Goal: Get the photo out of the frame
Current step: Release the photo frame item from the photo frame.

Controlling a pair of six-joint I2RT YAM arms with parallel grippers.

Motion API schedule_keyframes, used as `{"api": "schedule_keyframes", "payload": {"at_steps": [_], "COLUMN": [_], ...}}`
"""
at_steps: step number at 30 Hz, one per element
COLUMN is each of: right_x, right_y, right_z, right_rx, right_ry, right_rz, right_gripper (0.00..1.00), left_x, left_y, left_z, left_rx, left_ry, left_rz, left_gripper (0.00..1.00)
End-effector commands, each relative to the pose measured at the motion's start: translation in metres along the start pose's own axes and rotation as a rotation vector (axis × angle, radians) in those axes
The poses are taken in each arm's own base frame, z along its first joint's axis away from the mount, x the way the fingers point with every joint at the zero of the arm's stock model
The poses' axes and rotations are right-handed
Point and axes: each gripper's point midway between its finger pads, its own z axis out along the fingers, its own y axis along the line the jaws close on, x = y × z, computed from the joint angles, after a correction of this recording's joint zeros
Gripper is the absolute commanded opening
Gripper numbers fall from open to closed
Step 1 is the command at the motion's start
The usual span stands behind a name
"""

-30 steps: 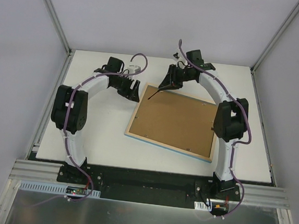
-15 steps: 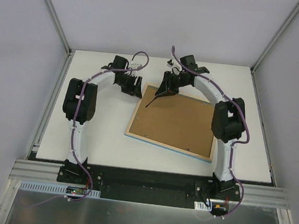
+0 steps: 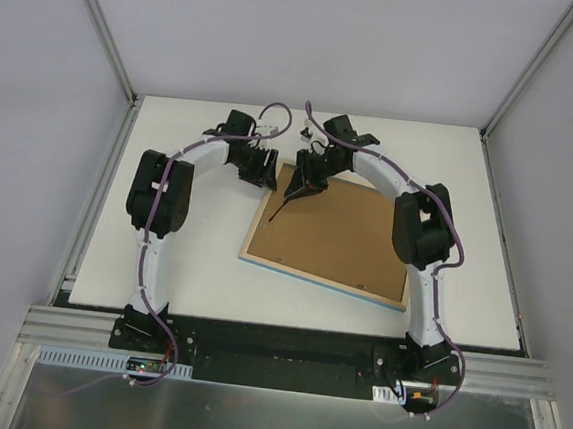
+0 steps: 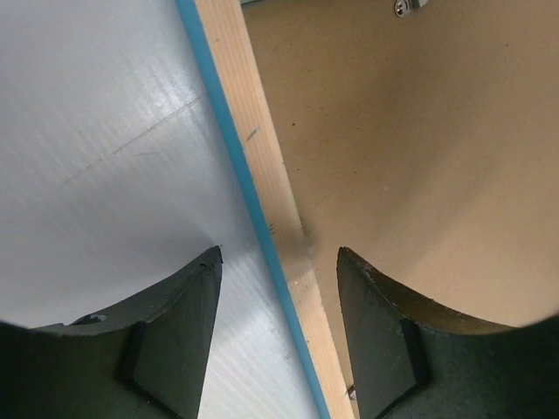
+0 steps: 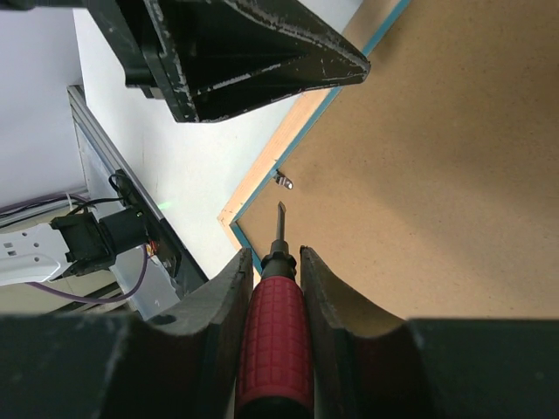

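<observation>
Right wrist view gives us the relation that matters. The red-handled screwdriver [image 5: 275, 340], clamped between the right arm's fingers [image 5: 223, 314], points its bare tip at a small metal tab [image 5: 282, 180]. The tab lies just ahead of the tip, in line with the shaft and not yet touched. It sits on the left edge of the thin light-blue picture frame [image 4: 262, 166], which lies face down on the white surface [image 3: 192, 257] with its plain brown backing board [image 3: 335, 234] uppermost. We cannot see the glossy photo, and we judge it lies under that board. The left arm's fingers [image 4: 175, 323] stand apart astride the same pale wood rim, one over the surface and one over the board, gripping nothing that we can see. The right arm is nearer the tab, so we judge the next move is a short push forward along the shaft.
</observation>
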Motion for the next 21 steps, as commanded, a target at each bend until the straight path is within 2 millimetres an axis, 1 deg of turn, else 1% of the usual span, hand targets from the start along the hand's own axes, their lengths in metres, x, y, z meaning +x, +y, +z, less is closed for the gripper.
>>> {"api": "schedule_keyframes", "payload": {"at_steps": [1,4,7,11,14,18,21], "right_x": [-0.012,-0.010,-0.008,-0.003,-0.006,-0.011,-0.012], "right_y": [0.012,0.015,0.015,0.013,0.012,0.016,0.014], "right_z": [-0.013,-0.014,-0.012,-0.004,0.000,0.005,0.011], "right_rx": [-0.008,-0.004,-0.002,-0.018,-0.041,-0.081,-0.097], "right_ry": [-0.033,-0.030,-0.022,0.003,0.005,0.011,0.021], "right_rz": [-0.045,-0.054,-0.064,-0.055,-0.037,-0.018,0.003], "right_gripper": [0.01,0.01,0.01,0.01,0.01,0.01,0.01], "left_x": [0.017,0.023,0.026,0.028,0.029,0.027,0.028], "left_y": [0.000,0.003,0.008,0.013,0.013,0.014,0.014], "left_z": [0.011,0.018,0.021,0.023,0.024,0.025,0.025], "left_rx": [-0.077,-0.155,-0.208,-0.229,-0.225,-0.217,-0.217], "left_ry": [0.055,0.070,0.080,0.084,0.079,0.065,0.065], "left_rz": [0.018,0.053,0.064,0.052,0.049,0.043,0.040], "left_gripper": [0.53,0.48,0.40,0.29,0.21,0.16,0.14]}}
